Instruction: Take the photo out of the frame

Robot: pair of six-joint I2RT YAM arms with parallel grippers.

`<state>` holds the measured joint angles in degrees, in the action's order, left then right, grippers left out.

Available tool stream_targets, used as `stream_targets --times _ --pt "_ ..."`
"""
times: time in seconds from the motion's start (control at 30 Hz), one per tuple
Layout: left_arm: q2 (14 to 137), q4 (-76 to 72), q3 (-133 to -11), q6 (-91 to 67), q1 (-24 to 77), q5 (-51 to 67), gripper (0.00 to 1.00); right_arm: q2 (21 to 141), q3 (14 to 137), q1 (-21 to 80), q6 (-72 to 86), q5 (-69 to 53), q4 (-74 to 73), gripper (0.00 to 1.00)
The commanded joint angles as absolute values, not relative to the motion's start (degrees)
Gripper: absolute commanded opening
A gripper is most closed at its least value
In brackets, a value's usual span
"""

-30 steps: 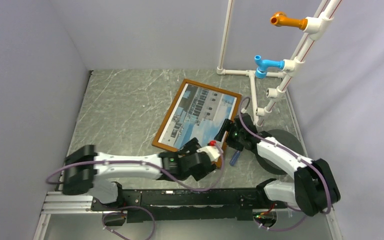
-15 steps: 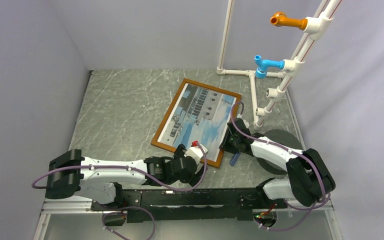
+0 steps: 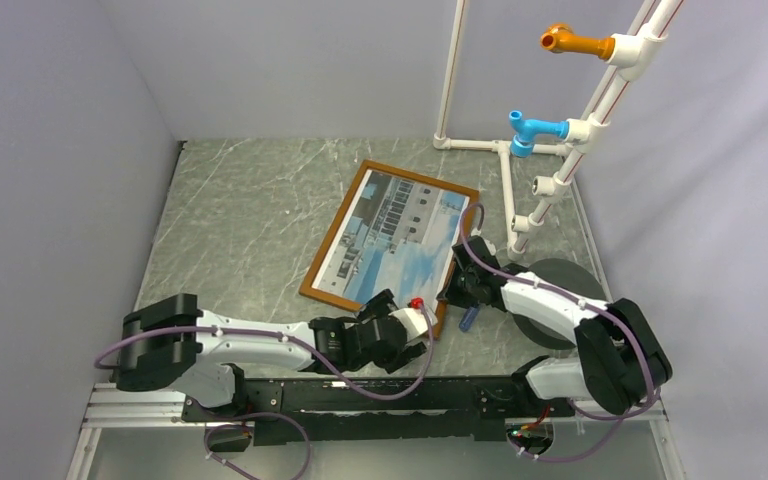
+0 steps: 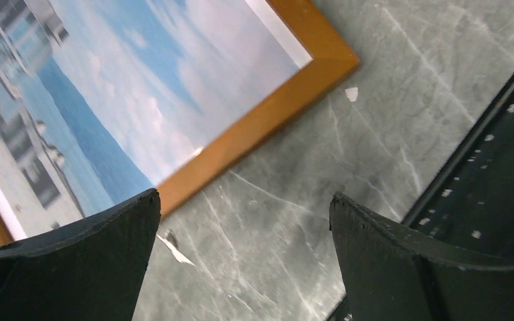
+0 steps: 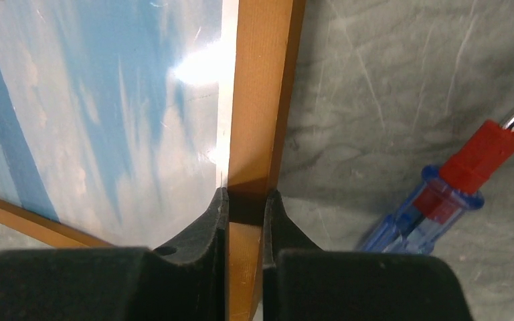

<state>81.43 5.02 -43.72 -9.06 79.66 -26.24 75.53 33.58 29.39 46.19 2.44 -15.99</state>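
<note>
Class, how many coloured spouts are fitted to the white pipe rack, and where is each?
2. The orange spout sits highest on the pipe rack; the blue spout sits lower on it, further left. None other shows, though the rack's top is cut off.

Your right gripper (image 5: 246, 200) was wide open a second ago; now it's pinched onto the right rail of the frame (image 5: 262, 87), lower centre of its wrist view. In the top view the frame has slid slightly left. Your left gripper (image 4: 244, 200) pulled back lower left, then came forward to the frame's bottom corner.
</note>
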Motion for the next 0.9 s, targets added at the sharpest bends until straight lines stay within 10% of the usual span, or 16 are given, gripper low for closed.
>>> stream_targets --times 0.0,0.57,0.87 --pt "83.89 -4.15 -44.36 3.04 80.27 -31.47 0.99 69.82 37.83 29.96 47.92 -5.83 -16.48 0.00" --pt "108.56 -22.25 -50.84 26.77 87.85 -60.83 0.99 65.94 39.58 29.72 52.12 -7.76 -19.29 0.00" --pt "113.55 -57.15 -46.75 50.22 87.90 -68.57 0.47 62.47 39.83 29.64 49.82 -7.43 -20.33 0.00"
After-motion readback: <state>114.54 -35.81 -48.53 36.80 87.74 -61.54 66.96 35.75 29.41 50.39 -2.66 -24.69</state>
